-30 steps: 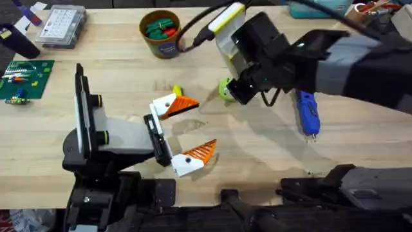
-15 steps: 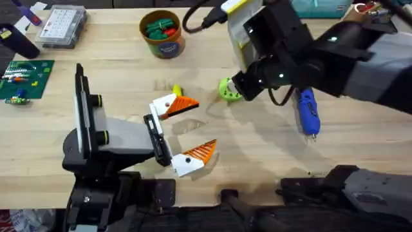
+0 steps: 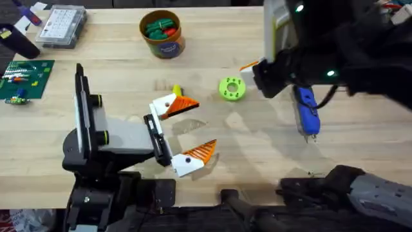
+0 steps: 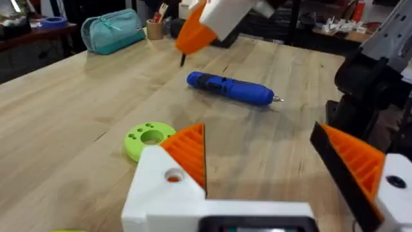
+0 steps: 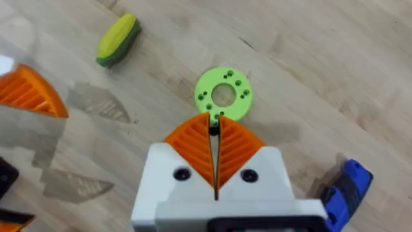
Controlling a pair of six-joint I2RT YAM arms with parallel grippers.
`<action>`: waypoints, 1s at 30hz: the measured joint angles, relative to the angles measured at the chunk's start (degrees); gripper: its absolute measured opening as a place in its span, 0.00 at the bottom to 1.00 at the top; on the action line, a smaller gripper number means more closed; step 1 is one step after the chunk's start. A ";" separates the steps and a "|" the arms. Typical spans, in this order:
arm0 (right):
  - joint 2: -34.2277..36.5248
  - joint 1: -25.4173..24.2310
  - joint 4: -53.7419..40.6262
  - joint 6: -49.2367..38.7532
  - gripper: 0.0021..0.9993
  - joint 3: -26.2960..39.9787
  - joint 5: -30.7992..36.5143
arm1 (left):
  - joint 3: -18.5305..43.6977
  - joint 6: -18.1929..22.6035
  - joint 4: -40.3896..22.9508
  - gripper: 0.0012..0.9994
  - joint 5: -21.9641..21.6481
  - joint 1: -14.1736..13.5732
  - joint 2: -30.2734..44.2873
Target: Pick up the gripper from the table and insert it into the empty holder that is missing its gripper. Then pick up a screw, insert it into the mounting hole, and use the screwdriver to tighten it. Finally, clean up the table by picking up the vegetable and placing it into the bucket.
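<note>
Right gripper: the right gripper (image 5: 215, 145) hangs above the table with its 2 orange pads pressed together and a small dark screw between their tips, just short of the lime-green ring.
Left gripper: the left gripper (image 3: 187, 132) is held above the table with its fingers spread wide apart and empty.
Mounting part: the lime-green ring lies flat on the wood (image 3: 232, 89), centre hole up, well apart from the bucket (image 3: 161, 33) and near the screwdriver (image 3: 306, 111).
Screwdriver: it lies on its side on the table, right of the ring (its silver tip points toward the arms' bases).
Bucket contents: green and red pieces already sit inside the orange-brown tub; what they are is too small to tell.
Other container: a clear compartment box (image 3: 61, 26) stands at the far left corner, lid on, contents unreadable.
Vegetable: a small yellow-and-green toy piece (image 5: 118, 40) lies near the ring.
Risk 1: descending with the pads together would likely just push the flat ring along the wood rather than grip it.
Risk 2: the ring sits low, so pads could scrape the table or pinch 1 edge and let it flip away.
Risk 3: a wide approach might nudge the screwdriver.
</note>
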 joint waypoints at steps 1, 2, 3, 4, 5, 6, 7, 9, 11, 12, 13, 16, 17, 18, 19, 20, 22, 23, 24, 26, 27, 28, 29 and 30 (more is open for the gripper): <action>-0.20 0.02 -1.55 0.02 0.00 1.17 -0.03 | 0.02 0.00 0.00 0.99 0.00 0.00 -0.02; -0.33 0.02 -2.73 0.02 0.00 2.29 -0.12 | 0.01 0.00 0.00 0.99 0.00 0.00 -0.01; -0.38 0.01 -3.88 0.01 0.00 3.38 -0.43 | 0.00 0.00 0.00 0.99 0.00 0.00 -0.01; -0.40 0.00 -5.01 0.00 0.00 4.56 -0.97 | 0.00 0.00 0.00 0.99 0.00 0.00 -0.01; -0.40 0.00 -5.72 0.00 0.00 5.49 -1.48 | 0.00 0.00 0.00 0.99 0.00 0.00 0.00; -0.40 0.01 -6.32 -0.01 0.00 6.27 -2.02 | 0.00 0.00 0.00 0.99 0.00 0.00 0.00; -0.40 0.01 -7.00 -0.08 0.00 6.97 -2.68 | 0.00 0.00 0.00 0.99 0.00 0.00 0.00; -0.40 0.02 -7.71 -0.27 0.00 7.90 -3.57 | 0.00 0.00 0.00 0.99 0.00 0.00 -0.02; -0.40 0.02 -7.76 -0.54 0.00 8.21 -4.18 | 0.00 0.00 0.00 0.99 0.00 0.00 0.00; -0.40 0.01 -7.76 -0.67 0.00 8.26 -4.41 | 0.00 0.00 0.00 0.99 0.00 0.00 -0.01; -0.40 0.01 -7.81 -0.84 0.00 8.28 -4.59 | 0.00 0.00 0.00 0.99 0.00 0.00 -0.01; -0.40 0.01 -7.89 -1.26 0.00 8.29 -4.83 | 0.01 0.00 0.00 0.99 0.00 0.00 0.00; -0.40 0.00 -7.90 -1.37 0.00 8.29 -4.87 | 0.00 0.00 0.00 0.99 0.00 0.00 0.00; -0.40 0.00 -7.90 -1.46 0.00 8.29 -4.87 | 0.01 0.00 0.00 0.99 0.00 0.00 -0.01; -0.40 0.00 -7.92 -1.51 0.00 8.29 -4.87 | 0.01 0.00 0.00 0.99 0.00 0.00 -0.02; -0.40 0.02 -7.93 -1.51 0.00 8.29 -4.89 | 0.00 0.00 0.00 0.99 0.00 0.00 -0.01; -0.40 0.02 -7.93 -1.52 0.00 8.29 -4.99 | 0.01 0.00 0.00 0.99 0.00 0.00 -0.01; -0.40 0.02 -7.91 -1.53 0.00 8.29 -5.04 | 0.00 0.00 0.00 0.99 0.00 0.00 0.00; -0.40 0.02 -7.90 -1.53 0.00 8.29 -5.05 | 0.00 0.00 0.00 0.99 0.00 0.00 -0.01; -0.40 0.04 -7.89 -1.53 0.00 8.29 -5.05 | 0.00 0.00 0.00 0.99 0.00 0.00 -0.01; -0.40 0.07 -7.85 -1.53 0.00 8.29 -5.05 | 0.01 0.00 0.00 0.99 0.00 0.00 -0.01; -0.40 0.18 -7.81 -1.53 0.00 8.29 -5.05 | 0.01 0.00 0.00 0.99 0.00 0.00 0.00; -0.40 0.36 -7.79 -1.53 0.00 8.29 -5.05 | 0.01 0.00 0.00 0.99 0.00 0.00 -0.01; -0.40 0.53 -7.79 -1.53 0.00 8.29 -5.05 | 0.02 0.00 0.00 0.99 0.00 0.00 -0.02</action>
